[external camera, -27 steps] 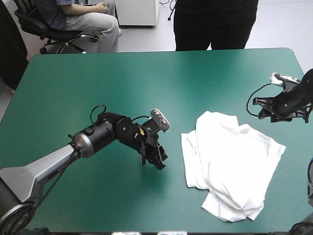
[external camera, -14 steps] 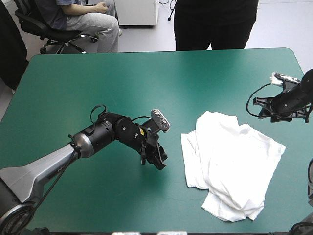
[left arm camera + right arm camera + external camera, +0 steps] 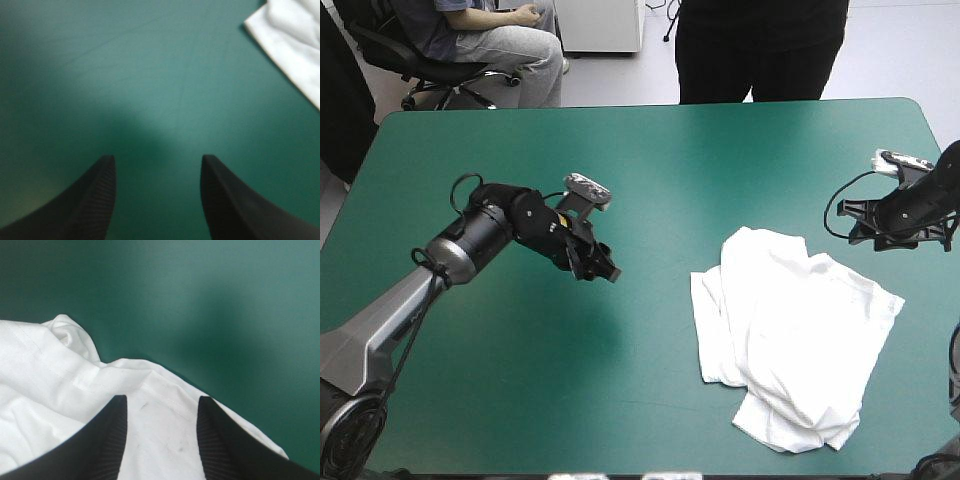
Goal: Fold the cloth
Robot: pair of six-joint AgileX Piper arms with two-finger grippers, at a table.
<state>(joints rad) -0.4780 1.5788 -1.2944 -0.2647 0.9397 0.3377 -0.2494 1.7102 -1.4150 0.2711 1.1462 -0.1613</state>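
The white T-shirt (image 3: 790,335) lies as a loosely folded bundle on the right half of the teal-green table. My left gripper (image 3: 603,270) hangs open over bare cover, well to the left of the bundle. From the left wrist, its black fingers (image 3: 95,200) stand apart with only cover between them, and a corner of the T-shirt (image 3: 292,37) shows far ahead. My right gripper (image 3: 895,238) sits near the table's right edge, just beyond the bundle's far right corner. It is open, with the T-shirt (image 3: 75,385) lying under and ahead of its fingers (image 3: 107,437).
A person in black stands just beyond the table's far edge (image 3: 650,106), not over the top. Bare teal-green cover (image 3: 520,360) stretches across the left and front of the table.
My left arm has pulled back up and to the left, away from the T-shirt. The T-shirt and the right arm have not moved.
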